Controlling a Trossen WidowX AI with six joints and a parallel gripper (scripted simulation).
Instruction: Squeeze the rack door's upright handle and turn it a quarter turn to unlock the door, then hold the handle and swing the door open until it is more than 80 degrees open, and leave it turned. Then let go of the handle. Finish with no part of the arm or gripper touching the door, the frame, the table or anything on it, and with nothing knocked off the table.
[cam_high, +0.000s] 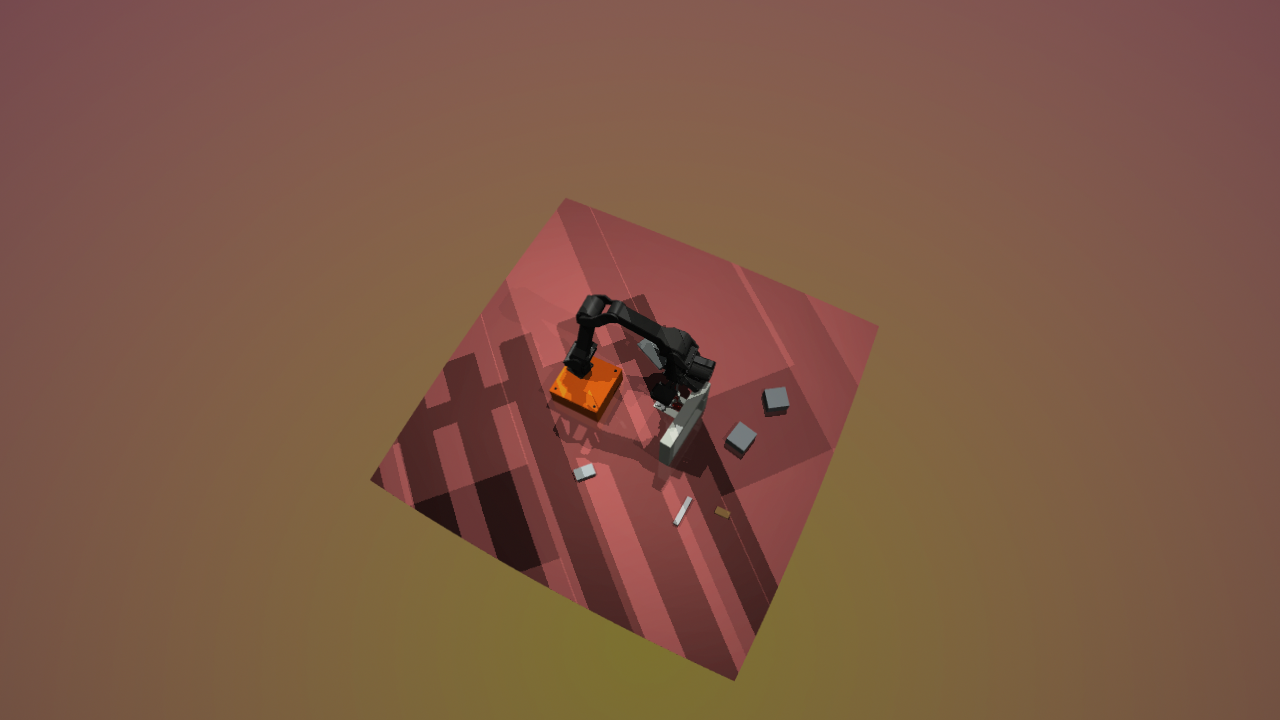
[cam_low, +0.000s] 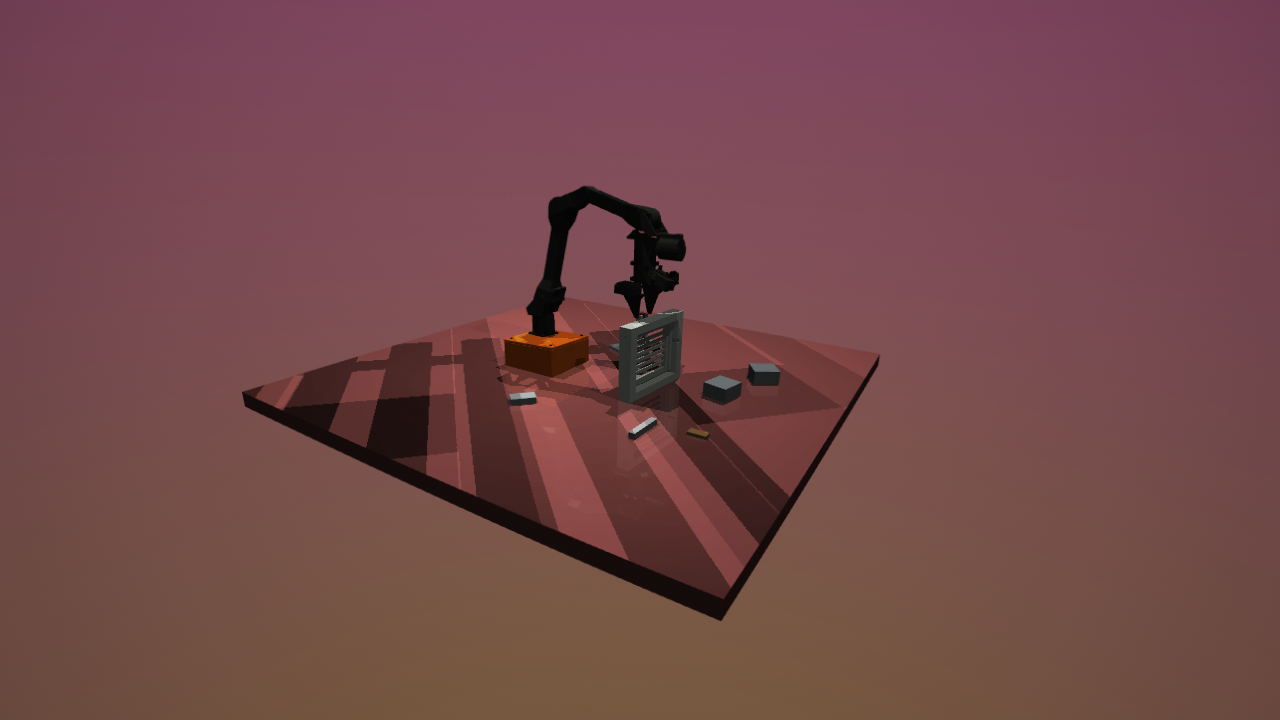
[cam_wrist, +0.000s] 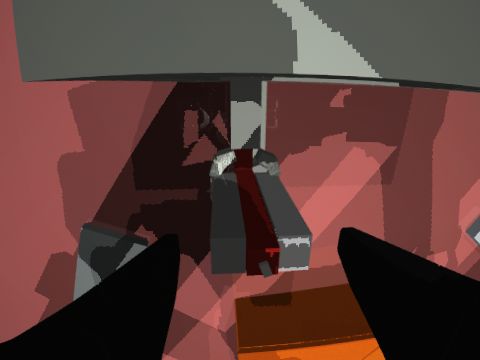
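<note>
A pale grey frame (cam_high: 684, 431) (cam_low: 628, 365) (cam_wrist: 125, 42) stands upright on the table. The slatted door (cam_low: 648, 354) inside it looks closed. The handle (cam_wrist: 227, 215) is on the side facing the arm's base. It has two dark grey grips with a dark red strip between them and joins a light grey arm near the frame. My gripper (cam_low: 643, 313) (cam_wrist: 260, 243) points down and is open. In the wrist view its fingertips stand on either side of the handle's near end, with a gap on both sides. Their height relative to the grips is hard to tell.
The orange base (cam_high: 586, 386) (cam_low: 532, 358) (cam_wrist: 300, 322) is behind the handle side. A grey block (cam_high: 650, 352) (cam_wrist: 87, 262) lies near the left finger. Two grey blocks (cam_high: 776, 400) (cam_high: 740, 437) lie beyond the frame. A white block (cam_high: 584, 471), thin bar (cam_high: 682, 510) and brown piece (cam_high: 722, 512) lie nearby.
</note>
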